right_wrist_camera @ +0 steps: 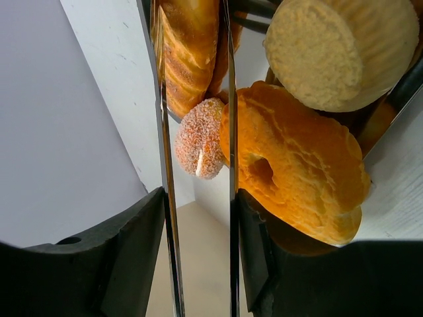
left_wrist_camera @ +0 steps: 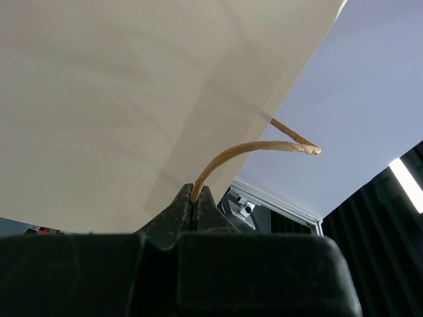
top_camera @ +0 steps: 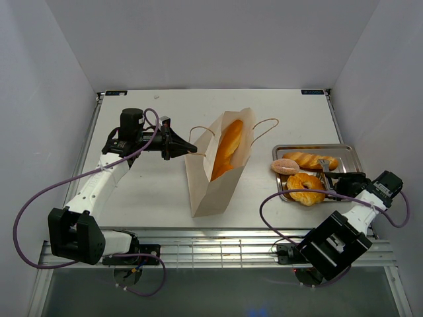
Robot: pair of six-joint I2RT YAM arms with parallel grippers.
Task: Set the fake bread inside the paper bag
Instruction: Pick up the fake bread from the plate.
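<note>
The tan paper bag (top_camera: 221,175) stands mid-table, its mouth tilted open, with the long baguette (top_camera: 227,148) inside. My left gripper (top_camera: 192,149) is shut on the bag's near cord handle (left_wrist_camera: 244,150), with the bag wall (left_wrist_camera: 132,99) filling the left wrist view. My right gripper (top_camera: 340,185) holds the metal tongs (right_wrist_camera: 162,132) by the tray, its fingers pressed on their two blades. The tongs' blades stand apart, with nothing between them. The pinkish bun (top_camera: 285,166), ring bun (top_camera: 305,188) and ridged loaf (top_camera: 310,160) lie ahead of them. The right wrist view shows the pinkish bun (right_wrist_camera: 198,139), ring bun (right_wrist_camera: 297,172) and loaf (right_wrist_camera: 188,53).
The silver tray (top_camera: 350,150) sits at the right of the table and holds the pastries. A pale round pastry underside (right_wrist_camera: 337,46) shows beside the ring bun. The bag's far cord handle (top_camera: 268,125) loops toward the tray. White walls close in the table.
</note>
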